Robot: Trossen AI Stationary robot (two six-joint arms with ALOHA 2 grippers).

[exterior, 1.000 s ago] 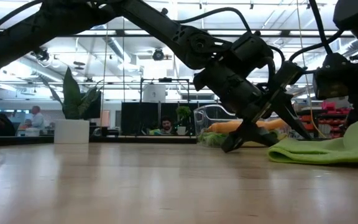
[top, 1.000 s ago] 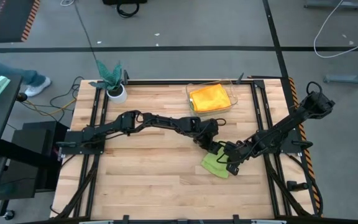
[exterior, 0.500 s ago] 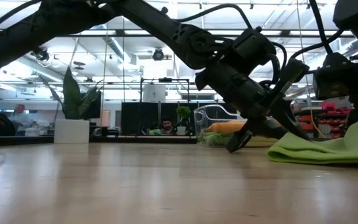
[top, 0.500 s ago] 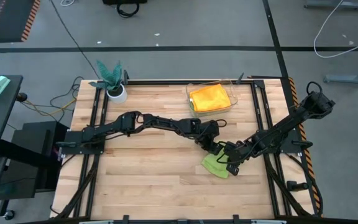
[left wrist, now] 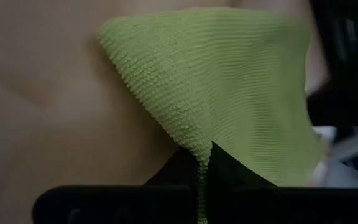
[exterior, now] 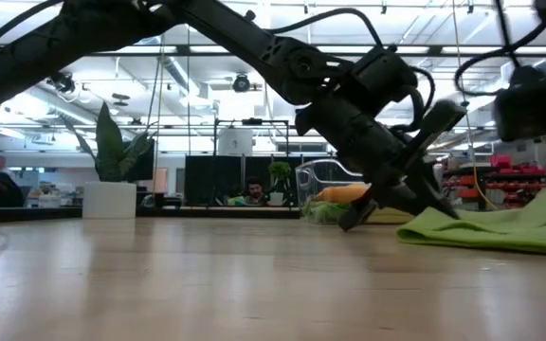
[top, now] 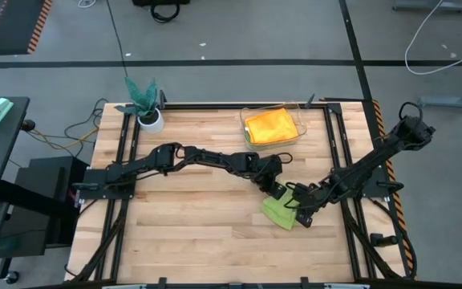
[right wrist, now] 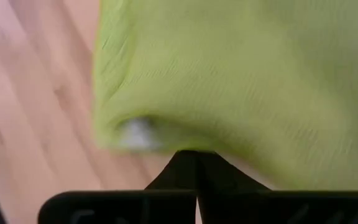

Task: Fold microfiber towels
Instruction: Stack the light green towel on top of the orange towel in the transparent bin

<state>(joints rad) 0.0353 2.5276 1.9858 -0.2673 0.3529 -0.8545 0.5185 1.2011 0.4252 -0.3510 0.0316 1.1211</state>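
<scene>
A lime green microfiber towel (top: 278, 212) lies on the wooden table right of centre, and also shows in the low view (exterior: 500, 227). My left gripper (top: 273, 195) is shut on its far-left corner. My right gripper (top: 301, 212) is shut and empty at its right side. A yellow-orange towel (top: 269, 126) lies in a clear container (top: 299, 128) at the far edge. In the right wrist view the green towel (left wrist: 229, 81) (right wrist: 241, 74) fills most of the picture. My left gripper pinches a pointed corner of the green towel (left wrist: 201, 153) between its two fingers, slanting down from the table's left. The cloth widens away from the fingers and lies on the table beyond them. My right gripper is at an edge of the green towel (right wrist: 194, 144) with nothing between its two fingers, slanting down from the table's right. The cloth bulges up just past the fingertips; one layer or several, I cannot tell.
A teal plant in a white pot (top: 146, 111) stands at the far left corner. Black rails (top: 123, 136) frame the table's left and right sides. Bare wood (top: 191, 233) stretches across the near half and the left of the table.
My left gripper has shut on the green towel's corner while staying in place. The towel's near-left edge now reaches slightly further left in the low view.
</scene>
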